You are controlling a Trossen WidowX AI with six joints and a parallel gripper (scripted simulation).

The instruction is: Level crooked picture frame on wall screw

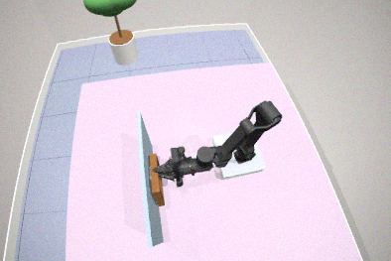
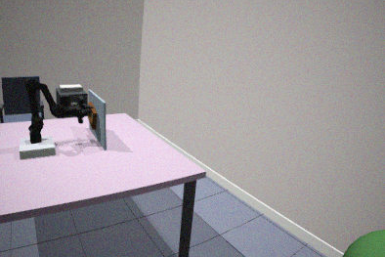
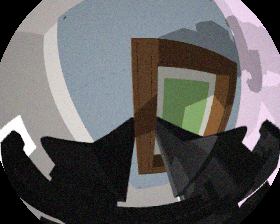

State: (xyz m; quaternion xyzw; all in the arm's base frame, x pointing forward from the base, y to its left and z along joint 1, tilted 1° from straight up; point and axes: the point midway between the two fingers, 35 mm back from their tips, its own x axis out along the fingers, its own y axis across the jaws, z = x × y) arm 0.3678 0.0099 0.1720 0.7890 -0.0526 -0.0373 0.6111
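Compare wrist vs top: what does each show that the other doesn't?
Wrist only: the frame's front face, brown border around a green picture, tilted in view. Top only: the whole arm on its white base plate, the potted plant. Both: the tool shut on the frame against the pale blue wall panel.

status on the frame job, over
Tool shut on the picture frame's edge. Frame against the pale blue wall panel, looks tilted in the wrist view. Nothing in the way near the frame; potted plant far off on the floor.
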